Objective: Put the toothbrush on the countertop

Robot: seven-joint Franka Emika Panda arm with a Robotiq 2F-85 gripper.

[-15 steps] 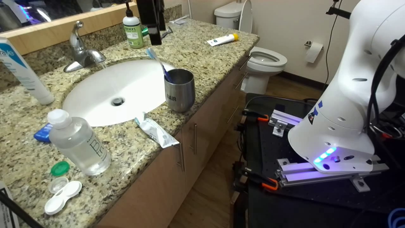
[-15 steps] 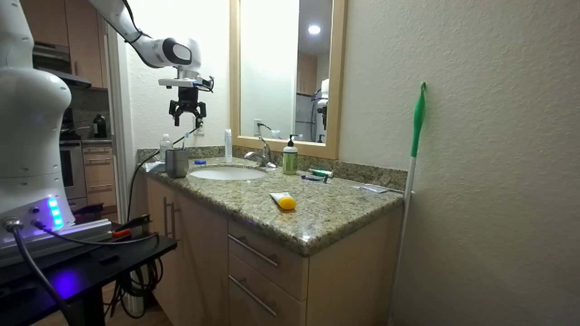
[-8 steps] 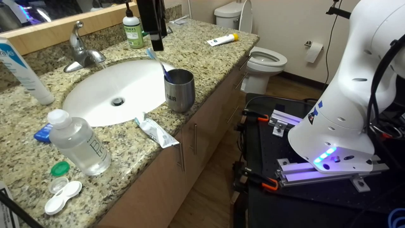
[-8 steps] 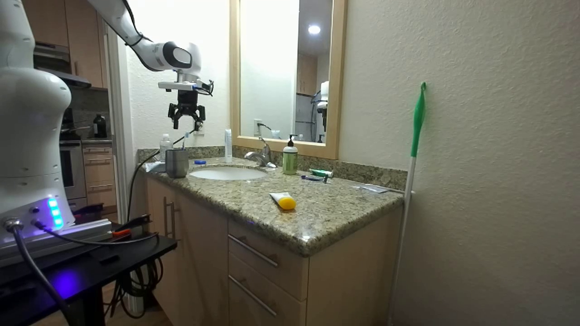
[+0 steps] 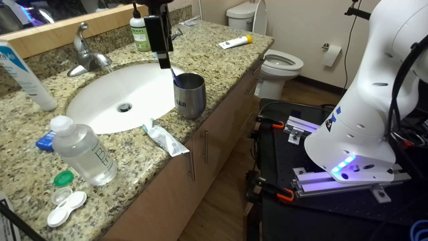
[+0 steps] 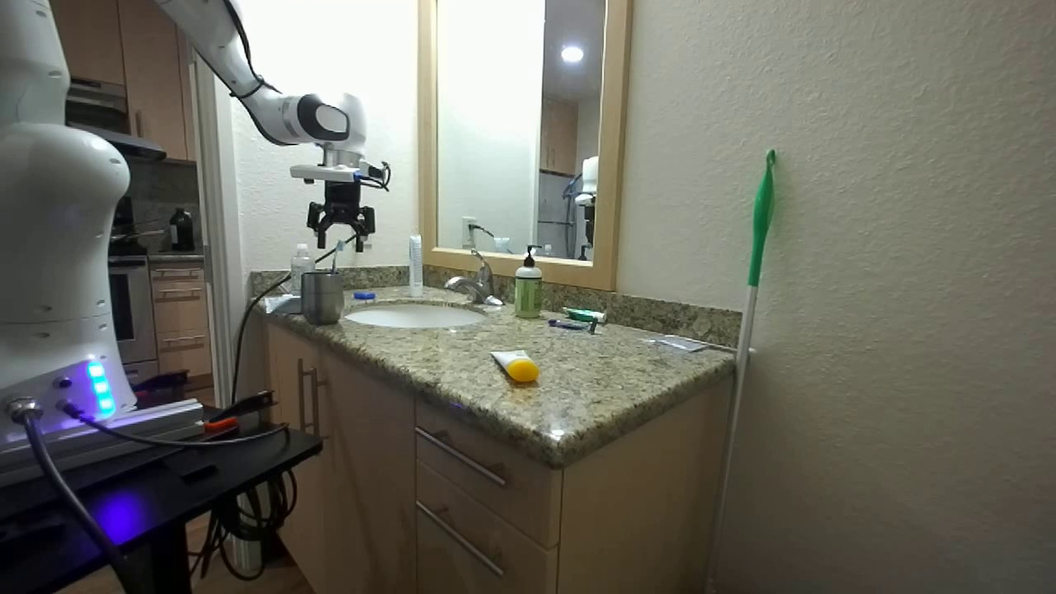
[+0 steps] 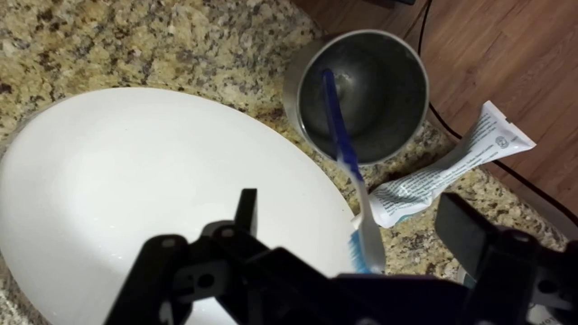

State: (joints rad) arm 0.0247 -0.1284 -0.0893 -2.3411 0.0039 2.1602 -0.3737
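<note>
The toothbrush leans in the steel cup [image 5: 190,100]. It has a blue handle and a pale head with blue bristles. The cup stands on the granite countertop [image 6: 462,355] beside the sink. In the wrist view, the toothbrush [image 7: 345,146] sticks out of the cup and its head lies between the spread fingers. My gripper [image 7: 350,207] is open, with nothing held. In an exterior view, the gripper [image 6: 341,242] points down above the cup, around the brush head's height. In an exterior view, a finger hides most of the toothbrush's [image 5: 177,79] upper part.
A crumpled toothpaste tube [image 5: 165,139] lies near the cup at the counter edge. The white sink [image 5: 100,110] and chrome tap [image 5: 88,57] are beside it. A clear bottle [image 5: 83,152], soap pump [image 5: 141,35] and yellow-capped tube [image 5: 235,42] are on the counter.
My gripper has moved down towards the cup, and its finger now covers the brush head in an exterior view. The toothbrush and cup have not moved.
</note>
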